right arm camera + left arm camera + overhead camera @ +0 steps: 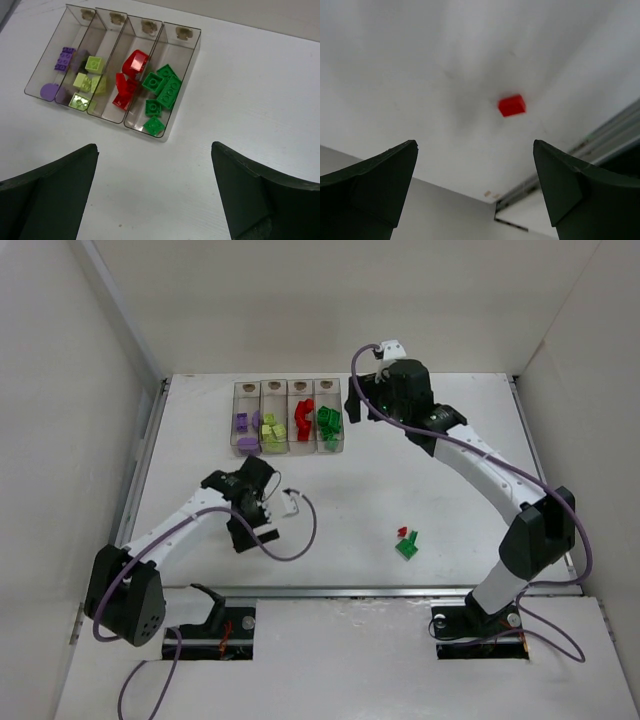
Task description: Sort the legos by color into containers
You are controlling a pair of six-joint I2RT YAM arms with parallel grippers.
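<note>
Red plastic, a tiny rectangular brick (512, 105) showed against the white desk (450, 490) ahead of the left claw (475, 145). The claw's two dark fingers stood spread wide with nothing between them. The brick was apart from both fingers and a little toward the right one. Its long axis ran roughly across the gap, though that view was too blurred to be sure. Overhead, a small green plastic brick (408, 547) with a red piece just beside it rested well apart from the row of four clear plastic bins (290, 385), off toward the row's near right. The right claw (154, 146), likewise spread and empty, hovered just beside the green end of that row. Neither arm looked clearly nearer to the loose bricks. Inside the row the sorted bricks lay one colour to a bin: purple, pale yellow-green, red, then green.
</note>
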